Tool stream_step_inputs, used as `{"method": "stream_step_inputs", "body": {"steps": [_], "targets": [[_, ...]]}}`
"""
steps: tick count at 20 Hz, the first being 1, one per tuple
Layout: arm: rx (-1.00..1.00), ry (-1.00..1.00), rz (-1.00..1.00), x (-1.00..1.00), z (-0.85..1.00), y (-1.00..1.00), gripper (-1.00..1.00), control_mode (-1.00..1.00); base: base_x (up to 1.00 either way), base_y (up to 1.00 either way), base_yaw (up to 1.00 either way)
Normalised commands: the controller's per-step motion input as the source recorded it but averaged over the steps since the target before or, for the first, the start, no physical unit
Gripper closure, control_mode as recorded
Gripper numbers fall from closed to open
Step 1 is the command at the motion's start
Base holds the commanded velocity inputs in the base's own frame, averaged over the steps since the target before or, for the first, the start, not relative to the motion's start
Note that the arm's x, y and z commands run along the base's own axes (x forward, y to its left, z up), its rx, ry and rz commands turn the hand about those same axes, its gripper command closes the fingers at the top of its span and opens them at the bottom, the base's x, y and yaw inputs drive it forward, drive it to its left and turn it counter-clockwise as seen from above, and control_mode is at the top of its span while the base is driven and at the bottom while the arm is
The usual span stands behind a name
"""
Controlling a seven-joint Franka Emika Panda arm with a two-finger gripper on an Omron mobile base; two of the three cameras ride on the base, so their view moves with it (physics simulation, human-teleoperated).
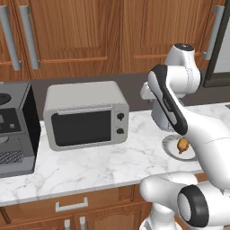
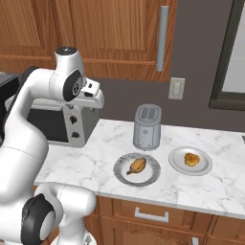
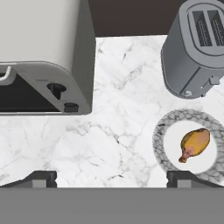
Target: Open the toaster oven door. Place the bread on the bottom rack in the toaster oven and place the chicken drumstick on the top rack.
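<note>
— Looking down from your hand [image 3: 111,178], what's nearest?

— Your fingers stand wide apart, gripping nothing, over bare marble table [image 3: 118,131]. Just ahead to your right, the chicken drumstick [image 3: 195,144] lies on a round plate [image 3: 162,131].

— And the bread?

— On its own plate, the bread [image 2: 192,159] sits right of the drumstick.

— The oven?

— Farther back on your left, the toaster oven [image 1: 85,114], with the toaster oven door [image 1: 81,126] shut. The silver toaster [image 2: 147,126] stands behind the plates.

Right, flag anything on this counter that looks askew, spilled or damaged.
Nothing stands out. The toaster oven sits square with its door shut, the toaster is upright, and the chicken drumstick and bread each lie on their own plate.
</note>
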Motion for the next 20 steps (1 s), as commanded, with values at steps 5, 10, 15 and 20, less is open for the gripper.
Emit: {"method": "stream_step_inputs", "body": {"steps": [5,10,15,20], "targets": [[0.0,0.0,0.0,0.0,0.0,0.0,-1.0,-1.0,0.0,0.0,0.0],[0.0,0.0,0.0,0.0,0.0,0.0,-1.0,-1.0,0.0,0.0,0.0],[0.0,0.0,0.0,-0.05,-0.02,0.0,-1.0,-1.0,0.0,0.0,0.0],[-0.16,0.06,0.04,-0.21,-0.27,0.25,-1.0,-1.0,0.0,0.0,0.0]]}}
